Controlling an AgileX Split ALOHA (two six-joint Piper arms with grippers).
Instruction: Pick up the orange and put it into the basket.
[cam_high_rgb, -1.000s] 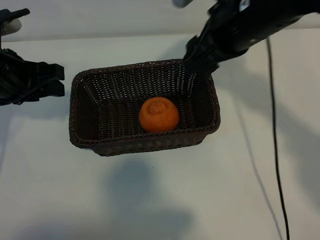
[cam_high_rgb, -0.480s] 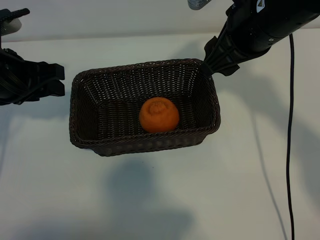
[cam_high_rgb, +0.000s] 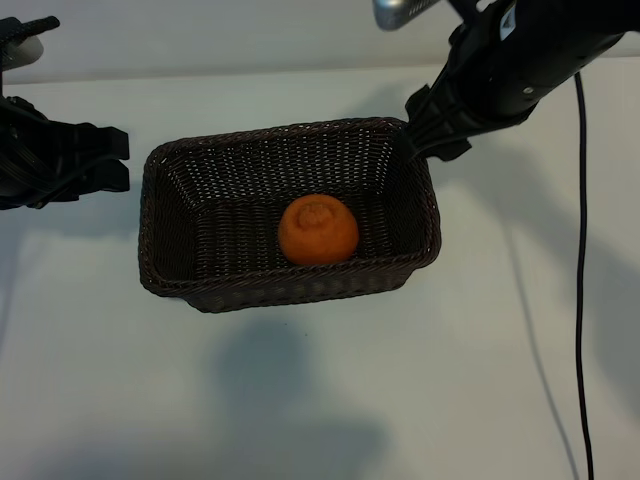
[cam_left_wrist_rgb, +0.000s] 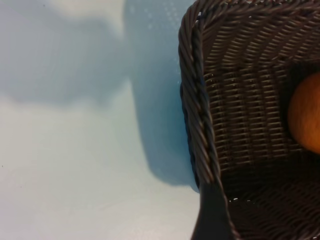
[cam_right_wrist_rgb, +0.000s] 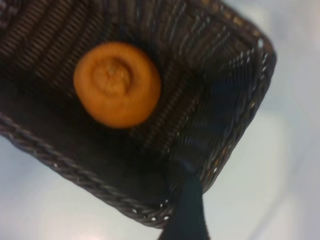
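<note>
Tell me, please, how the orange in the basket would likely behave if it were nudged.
The orange is round, so it would probably roll, though the basket walls around it should stop it. Its matte, ridged skin looks easy to hold rather than slippery. It seems firm, not fragile.

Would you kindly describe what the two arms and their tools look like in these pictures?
Both arms are matte black and blocky. The right arm carries a small white marking and a grey, rounded part at its upper end; a thin black cable trails from it across the white table. The left tool is black, with a pale part above it.
</note>
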